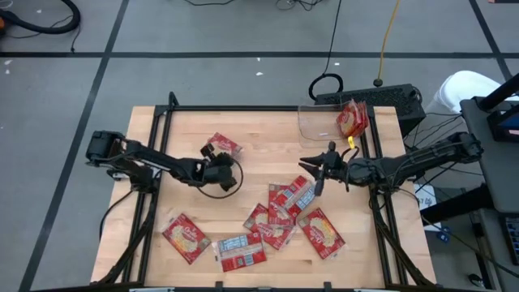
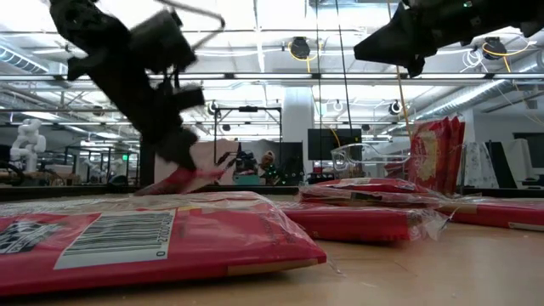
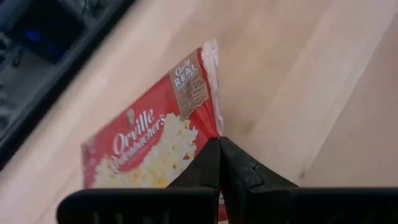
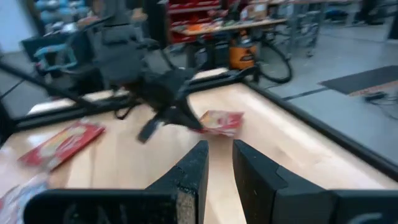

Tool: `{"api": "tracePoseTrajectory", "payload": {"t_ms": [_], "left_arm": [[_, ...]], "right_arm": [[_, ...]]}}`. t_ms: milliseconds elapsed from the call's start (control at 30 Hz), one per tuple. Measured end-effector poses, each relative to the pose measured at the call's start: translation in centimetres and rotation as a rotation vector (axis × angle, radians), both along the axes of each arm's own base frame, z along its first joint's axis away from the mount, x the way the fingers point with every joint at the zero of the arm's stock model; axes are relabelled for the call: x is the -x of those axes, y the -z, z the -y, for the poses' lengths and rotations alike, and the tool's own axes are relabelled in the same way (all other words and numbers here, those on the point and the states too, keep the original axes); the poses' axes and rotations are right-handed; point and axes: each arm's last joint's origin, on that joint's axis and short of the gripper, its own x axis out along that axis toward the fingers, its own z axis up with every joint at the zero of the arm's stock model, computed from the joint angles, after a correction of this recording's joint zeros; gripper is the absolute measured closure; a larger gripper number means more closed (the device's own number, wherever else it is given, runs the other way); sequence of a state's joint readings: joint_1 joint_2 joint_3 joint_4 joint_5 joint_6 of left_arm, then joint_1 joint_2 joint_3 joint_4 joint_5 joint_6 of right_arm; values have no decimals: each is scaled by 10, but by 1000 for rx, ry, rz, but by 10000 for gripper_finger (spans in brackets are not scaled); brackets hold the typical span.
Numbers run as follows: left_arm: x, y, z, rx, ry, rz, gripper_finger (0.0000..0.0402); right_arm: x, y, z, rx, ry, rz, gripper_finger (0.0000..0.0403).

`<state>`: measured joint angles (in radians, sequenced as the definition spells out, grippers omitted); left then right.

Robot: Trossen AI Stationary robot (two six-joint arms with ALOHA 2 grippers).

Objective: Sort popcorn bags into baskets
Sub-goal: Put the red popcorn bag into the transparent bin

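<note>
Left gripper: my left gripper (image 1: 217,160) has its fingers pressed together on the near edge of a lone popcorn bag (image 1: 223,146); in the left wrist view the two dark fingers (image 3: 219,163) meet right over the packet's edge, so I read it as a pinch on that bag.

Held bag: it lies just ahead of the left gripper on the desk (image 1: 268,134), with one end tipped slightly up in the low view; I can't tell if it is fully off the wood.

Step in hand: I judge this as the grasp of one bag, before the carry.

Next move: I would need to lift clear, then swing across the desk to the clear basket (image 1: 324,120), well away from the left gripper at the far right corner, and let go above its rim. Several bags (image 1: 353,119) already stand in it.

Left arm pose: stretched low from the left edge of the desk, wrist angled down toward the bag.

Right gripper: my right gripper (image 1: 316,165) hangs above the desk, fingers a little apart with nothing between them, facing the left one.

Remaining bags: a loose heap (image 1: 284,212) below the right gripper, with more (image 1: 186,238) toward the near left.
</note>
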<state>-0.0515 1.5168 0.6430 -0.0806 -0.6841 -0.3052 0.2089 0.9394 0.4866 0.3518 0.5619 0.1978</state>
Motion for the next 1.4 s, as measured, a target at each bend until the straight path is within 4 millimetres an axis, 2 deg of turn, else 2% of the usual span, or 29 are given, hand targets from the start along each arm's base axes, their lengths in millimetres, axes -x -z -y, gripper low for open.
{"api": "tracePoseTrajectory", "payload": {"t_ms": [267,500,833,1000,1200,1400], "left_arm": [[-3,-52,7,-31,68,319,400],[-7,-78,24,-32,143,544,400],[-9,-86,30,-6,157,641,401],[-10,-86,30,35,130,679,401],[-11,-92,29,56,119,750,401],[-12,-97,24,67,89,817,401]], "right_arm": [[0,-5,2,27,88,48,334],[-6,4,1,71,103,-15,334],[-32,28,-5,140,64,-58,334],[-50,42,-10,117,16,0,328],[-87,49,-24,161,-24,-37,276],[-128,48,-48,319,175,-67,222]]}}
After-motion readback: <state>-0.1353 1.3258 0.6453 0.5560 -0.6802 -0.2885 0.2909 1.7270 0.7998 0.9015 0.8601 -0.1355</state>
